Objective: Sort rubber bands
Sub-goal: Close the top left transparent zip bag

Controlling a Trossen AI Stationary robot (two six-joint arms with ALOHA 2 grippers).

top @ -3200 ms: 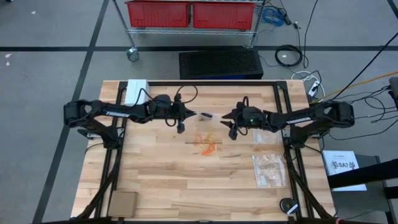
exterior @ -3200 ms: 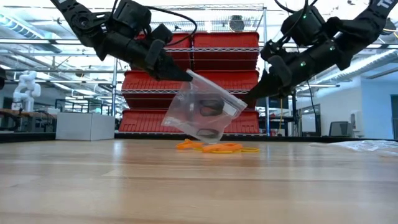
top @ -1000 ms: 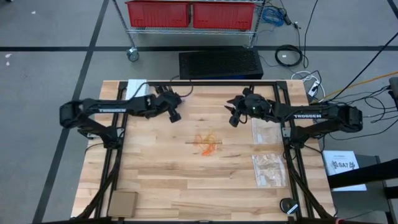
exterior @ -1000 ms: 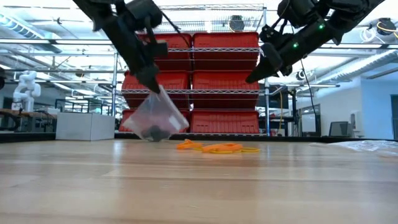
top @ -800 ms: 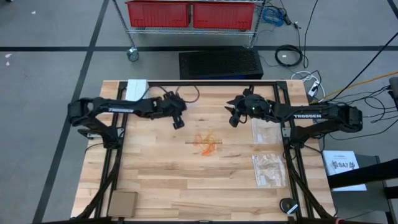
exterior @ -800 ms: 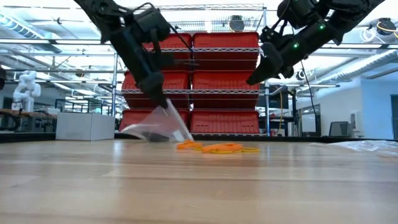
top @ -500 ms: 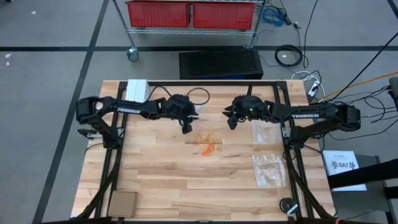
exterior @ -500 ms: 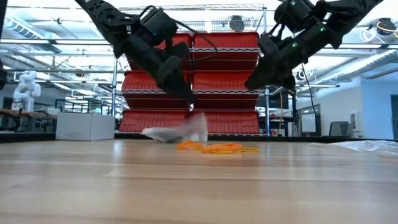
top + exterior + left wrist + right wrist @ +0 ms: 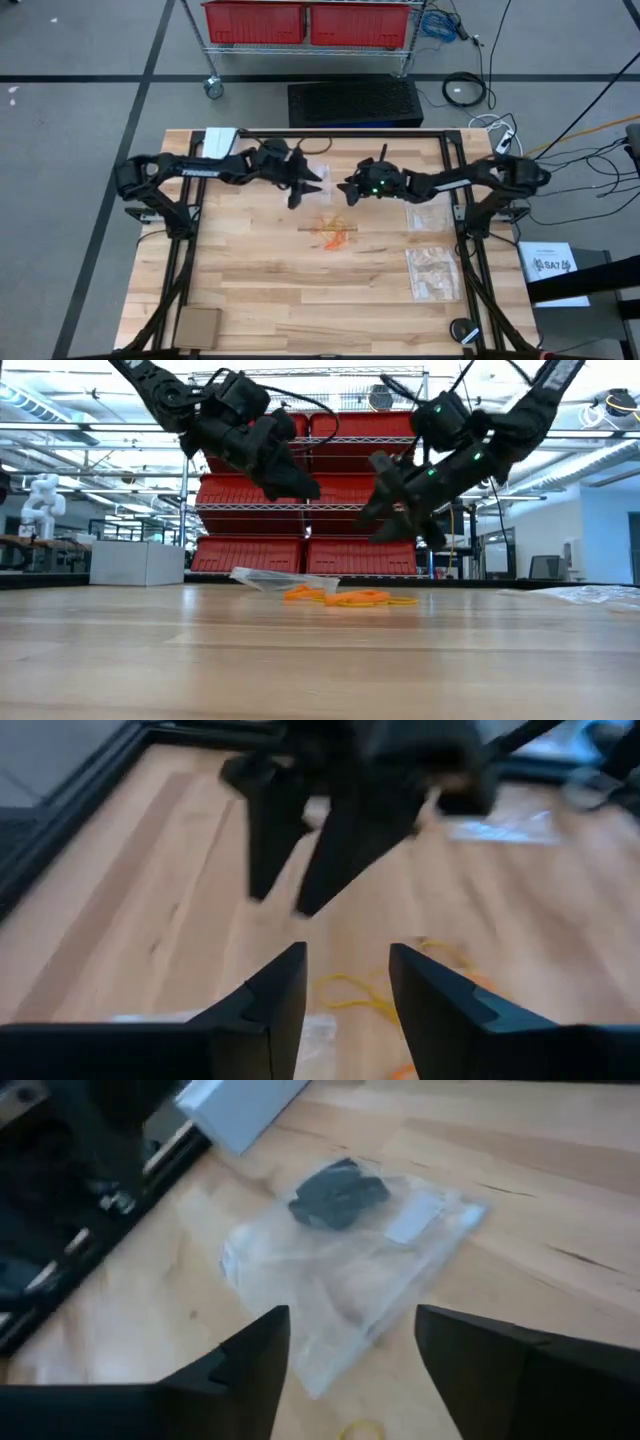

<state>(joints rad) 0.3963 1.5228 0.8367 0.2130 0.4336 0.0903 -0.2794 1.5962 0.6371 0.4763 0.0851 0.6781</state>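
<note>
You let the bag point(image 9: 345, 1270) drop from your left hand point(image 9: 305, 183); it lay flat below both hands, fingers apart, orange rubber bands point(image 9: 334, 230) just beyond, right hand point(image 9: 347, 190) opening toward the bag.

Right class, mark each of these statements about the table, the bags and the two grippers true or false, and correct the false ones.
1. The clear bag with black bands lies flat on the table. True.
2. The left gripper grips that bag. False: it is open, above the table.
3. The orange rubber bands lie loose on the wood. True.
4. The right gripper is shut on an orange band. False: it is open and empty.
</note>
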